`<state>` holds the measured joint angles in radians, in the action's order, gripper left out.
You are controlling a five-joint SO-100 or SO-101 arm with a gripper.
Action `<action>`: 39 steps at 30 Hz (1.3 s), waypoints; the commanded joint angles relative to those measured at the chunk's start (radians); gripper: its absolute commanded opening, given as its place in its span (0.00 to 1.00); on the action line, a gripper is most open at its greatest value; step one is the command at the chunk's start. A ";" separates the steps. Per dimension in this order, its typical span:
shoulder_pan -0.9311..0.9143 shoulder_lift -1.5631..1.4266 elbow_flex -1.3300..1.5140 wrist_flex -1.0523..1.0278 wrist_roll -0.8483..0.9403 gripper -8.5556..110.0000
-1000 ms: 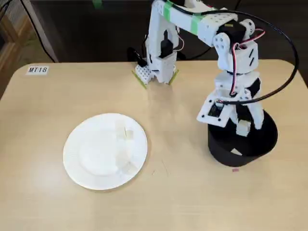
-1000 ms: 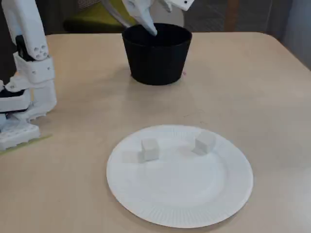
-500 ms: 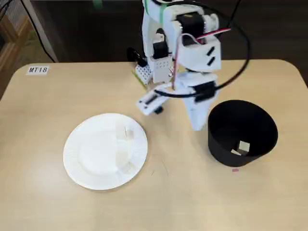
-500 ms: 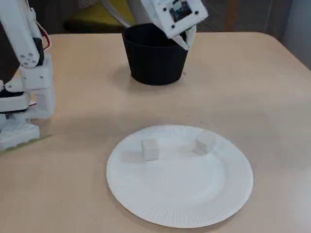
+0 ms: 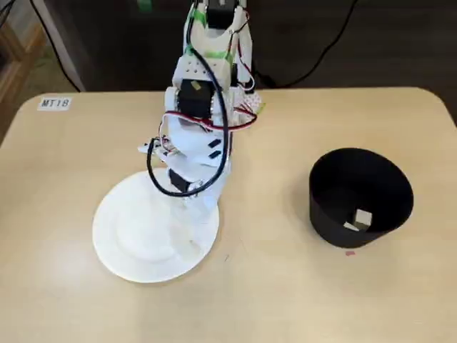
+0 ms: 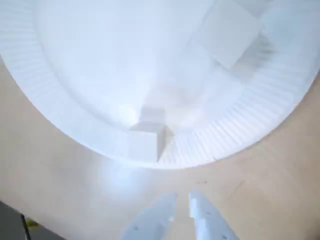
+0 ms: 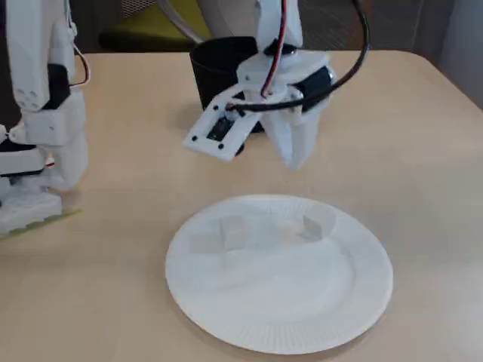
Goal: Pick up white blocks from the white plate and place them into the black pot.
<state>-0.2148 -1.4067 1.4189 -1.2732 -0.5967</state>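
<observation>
The white plate (image 5: 128, 236) lies left of centre on the table. Two white blocks rest on it, shown in the wrist view as one near block (image 6: 145, 142) by the ribbed rim (image 6: 45, 85) and one farther block (image 6: 227, 30). In a fixed view they sit at left (image 7: 232, 232) and right (image 7: 315, 225) on the plate (image 7: 287, 335). My gripper (image 7: 296, 160) hangs point-down just above the plate's far edge, shut and empty. Its fingertips (image 6: 182, 202) almost touch. The black pot (image 5: 360, 191) stands to the right with two white blocks (image 5: 362, 217) inside.
The arm (image 5: 196, 143) reaches from its base at the table's back edge and covers the plate's upper right part. The base (image 7: 38, 151) fills the left side of a fixed view. A label "MT18" (image 5: 56, 103) is stuck at the back left corner.
A second ago my gripper held a white block over the pot, and that block now lies inside. The arm has swung left from the pot to the plate's edge.
</observation>
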 commanded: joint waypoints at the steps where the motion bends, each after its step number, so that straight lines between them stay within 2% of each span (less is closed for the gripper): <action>1: -0.012 0.048 -0.101 -0.023 0.009 0.28; 4: -0.015 0.100 -0.158 -0.052 0.023 0.34; 10: -0.023 0.143 -0.207 -0.103 0.026 0.37; 18: -0.038 0.192 -0.212 -0.137 0.043 0.35; 39: -0.029 0.299 -0.227 0.026 0.049 0.30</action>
<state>-0.2485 -1.1014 1.2333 -1.2671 -0.5400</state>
